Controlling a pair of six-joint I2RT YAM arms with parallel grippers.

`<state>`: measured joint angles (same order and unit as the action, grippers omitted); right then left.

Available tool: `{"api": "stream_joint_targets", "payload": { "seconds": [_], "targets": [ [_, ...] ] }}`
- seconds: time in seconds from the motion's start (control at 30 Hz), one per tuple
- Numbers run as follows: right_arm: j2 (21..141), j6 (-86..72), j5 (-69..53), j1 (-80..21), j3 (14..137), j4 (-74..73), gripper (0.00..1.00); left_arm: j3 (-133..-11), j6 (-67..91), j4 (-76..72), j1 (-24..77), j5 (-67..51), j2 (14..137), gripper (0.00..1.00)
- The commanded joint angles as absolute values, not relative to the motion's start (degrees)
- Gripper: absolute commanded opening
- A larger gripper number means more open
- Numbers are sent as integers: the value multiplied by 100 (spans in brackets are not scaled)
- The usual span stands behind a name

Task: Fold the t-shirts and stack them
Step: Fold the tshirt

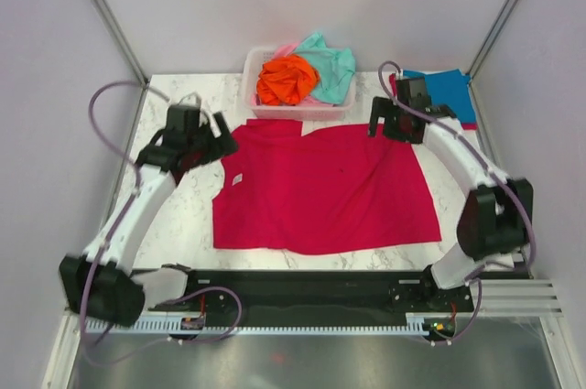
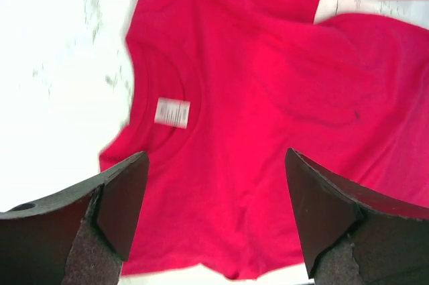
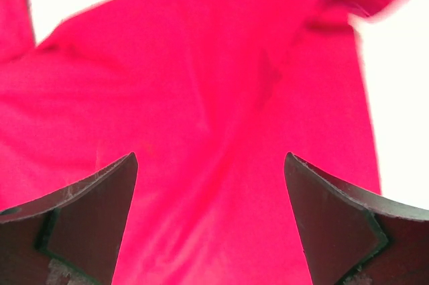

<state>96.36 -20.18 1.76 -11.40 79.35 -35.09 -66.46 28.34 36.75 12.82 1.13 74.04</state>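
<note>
Layout before a fold, read left to right. The left gripper hangs with jaws spread wide and holding nothing over the collar end of the crimson t-shirt. Its wrist view shows the neck label just ahead of the fingertips. The shirt lies flat on the marble table with its long axis running left to right: collar to the left, hem to the right, 1 sleeve pointing toward the far edge. Just beside that sleeve stands the white basket, holding an orange t-shirt and a mint-teal t-shirt, both crumpled. The right gripper, equally wide and empty, hovers over the far hem corner, so each of the 2 arms is nearest 1 end of the shirt. A blue t-shirt lies flat at the far right corner, beyond the right arm. Judgement: the far edge is the likely pick line, and the basket crowds it at the sleeve.
</note>
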Motion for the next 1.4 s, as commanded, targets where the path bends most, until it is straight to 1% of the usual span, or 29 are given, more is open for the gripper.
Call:
{"api": "stream_joint_targets", "payload": {
  "seconds": [0.0, 0.03, 0.07, 0.13, 0.17, 0.2, 0.23, 0.3, 0.33, 0.43, 0.47, 0.57, 0.63, 0.73, 0.87, 0.97, 1.07, 1.1, 1.13, 1.17, 1.23, 1.3, 1.37],
  "targets": [
    [8484, -2135, 438, -1143, 6964, -3701, 98, -5276, 3821, 3438, 1266, 26, 6384, 89],
    [8220, -2388, 509, -1143, 6308, -3622, 98, -4978, 3936, 3428, 1257, 26, 6146, 89],
    [7696, -2521, 536, -1125, 5962, -3534, 98, -4453, 4059, 3410, 1257, 52, 5726, 89],
    [7183, -2855, 545, -1073, 5294, -3270, 98, -3984, 4455, 3393, 1257, 27, 5381, 88],
    [6737, -3170, 519, -1003, 4725, -3217, 98, -3546, 4613, 3375, 1257, -104, 5040, 87],
    [6532, -3312, 475, -958, 4459, -3165, 98, -3351, 4884, 3366, 1266, -245, 4897, 86],
    [6339, -3479, 327, -897, 3943, -3034, 98, -3166, 5009, 3340, 1266, -298, 4721, 85],
    [5811, -3989, 54, -765, 3456, -2814, 98, -2708, 5289, 3366, 1266, -308, 4283, 82],
    [5644, -4182, 18, -704, 3071, -2804, 98, -2594, 5369, 3366, 1266, -325, 4132, 77],
    [4941, -4745, 96, -694, 2507, -2812, 98, -2225, 5615, 3410, 1396, -308, 3736, 73],
    [4600, -4850, 236, -703, 2409, -2856, 98, -2250, 5668, 3480, 1493, -195, 3709, 73],
    [4072, -5263, 483, -703, 2163, -3146, 98, -2346, 5853, 3822, 1871, 174, 3902, 72],
    [3912, -5457, 624, -703, 1969, -3173, 98, -2286, 6011, 3876, 2135, 500, 4147, 72],
    [4059, -5537, 712, -686, 1828, -3059, 98, -2040, 6161, 3701, 2206, 562, 4394, 72],
    [4079, -5546, 817, -686, 1811, -3102, 98, -2056, 6108, 3727, 2276, 896, 4394, 71],
    [3990, -5563, 888, -686, 1714, -3059, 98, -2074, 6003, 3578, 2276, 1098, 4622, 66],
    [4130, -5494, 853, -686, 1661, -2927, 97, -2048, 5697, 3086, 2276, 1012, 4895, 39],
    [4174, -5467, 853, -694, 1679, -2892, 97, -2057, 5643, 2989, 2276, 959, 5078, 29],
    [4236, -5441, 853, -694, 1714, -2883, 97, -2074, 5573, 2840, 2276, 906, 5132, 8],
    [4236, -5406, 861, -694, 1731, -2883, 97, -2092, 5529, 2795, 2276, 801, 5159, 2],
    [4201, -5344, 870, -694, 1801, -2926, 97, -2292, 5318, 2856, 2294, 695, 4933, 2],
    [4087, -5335, 870, -686, 1837, -3066, 96, -2574, 5187, 3355, 2312, 729, 4616, 2],
    [3851, -5352, 835, -694, 1889, -3172, 96, -3232, 5072, 4064, 2303, 939, 4080, 2]
  ]
}}
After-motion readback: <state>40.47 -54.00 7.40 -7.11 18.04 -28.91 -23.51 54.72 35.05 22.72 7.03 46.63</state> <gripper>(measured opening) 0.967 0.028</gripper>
